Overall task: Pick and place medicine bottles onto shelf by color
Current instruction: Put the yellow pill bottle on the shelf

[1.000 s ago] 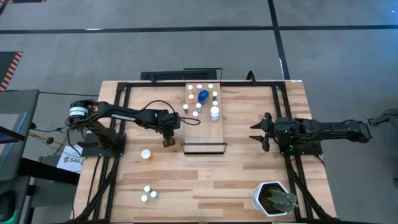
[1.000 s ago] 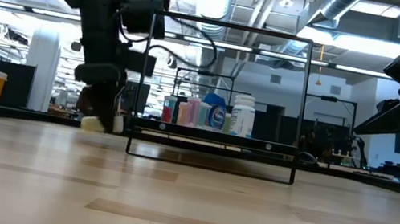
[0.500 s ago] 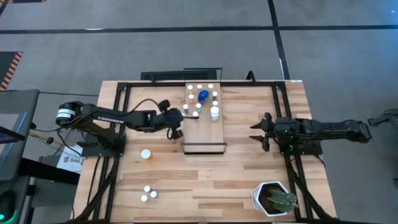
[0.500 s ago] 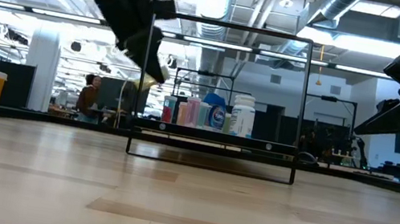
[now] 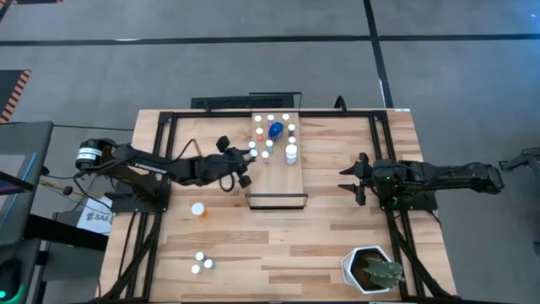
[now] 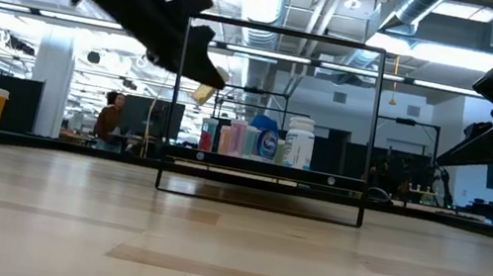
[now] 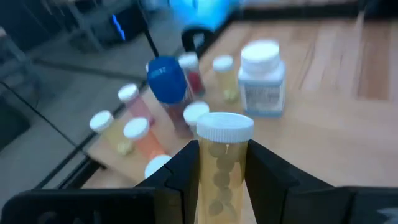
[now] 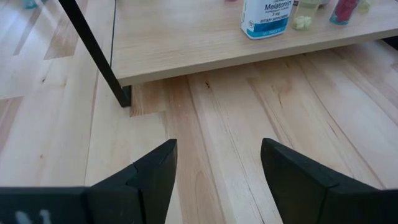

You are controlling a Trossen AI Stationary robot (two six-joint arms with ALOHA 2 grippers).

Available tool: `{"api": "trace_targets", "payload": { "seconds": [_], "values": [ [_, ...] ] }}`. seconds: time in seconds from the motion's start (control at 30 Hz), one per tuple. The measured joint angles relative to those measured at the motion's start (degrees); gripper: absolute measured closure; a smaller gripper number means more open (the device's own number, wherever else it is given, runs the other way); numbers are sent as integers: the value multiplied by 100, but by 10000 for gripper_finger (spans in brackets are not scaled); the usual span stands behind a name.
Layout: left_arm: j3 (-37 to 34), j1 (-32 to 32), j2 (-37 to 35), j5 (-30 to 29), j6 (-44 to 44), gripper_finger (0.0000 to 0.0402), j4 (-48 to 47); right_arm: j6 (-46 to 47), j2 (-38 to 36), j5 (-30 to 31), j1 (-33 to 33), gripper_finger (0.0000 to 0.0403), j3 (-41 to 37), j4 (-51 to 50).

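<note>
The left arm stretches from its base at the 9 o'clock side of the tabletop [image 5: 337, 245] toward the centre, raised well above the wood and sloping down toward the hand. Its left hand [image 5: 243, 174] hangs just off the 9 o'clock long edge of the shelf [image 5: 278, 179], raised above the wood in the low view. The fingers [image 7: 186, 171] are closed tight on a yellowish bottle [image 7: 222, 163] with a white cap, one finger on each side of its body, the cap end pointing out past the fingertips toward the bottles already on the shelf.

Those bottles crowd the shelf's 12 o'clock end: the blue bottle [image 5: 276, 129] stands in the middle of them, a white melatonin bottle [image 5: 291, 153] at about 5 o'clock from it, and small white-capped ones ring the two. The shelf's 6 o'clock half is bare wood.

On the tabletop, an orange bottle [image 5: 197, 209] stands at about 8 o'clock from the shelf, well apart from it. Three tiny white-capped bottles [image 5: 201, 262] sit close together farther toward 6 o'clock.

The right arm reaches in from the 3 o'clock side. Its right hand [image 5: 349, 180] waits at 3 o'clock of the shelf, above the tabletop, fingers spread wide with nothing between them. A white plant pot [image 5: 369, 270] sits near the 5 o'clock corner.
</note>
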Motion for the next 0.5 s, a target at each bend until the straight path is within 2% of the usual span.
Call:
{"api": "trace_targets", "payload": {
  "seconds": [0.17, 0.23, 0.37, 0.5],
  "values": [
    [-1196, 0, 2, -16, 414, 307, 2771, 1, -1, 0, 0, 147, 0, 0],
    [-1531, 0, 2, -16, 529, 307, 3552, 1, -1, -2, 0, 147, 0, 0],
    [-1915, 23, 2, 134, 439, 307, 4269, 1, -1, -1, 0, 147, 0, 0],
    [-2016, 68, 2, 320, 259, 307, 4494, 1, 1, 0, 0, 147, 0, 0]
  ]
}}
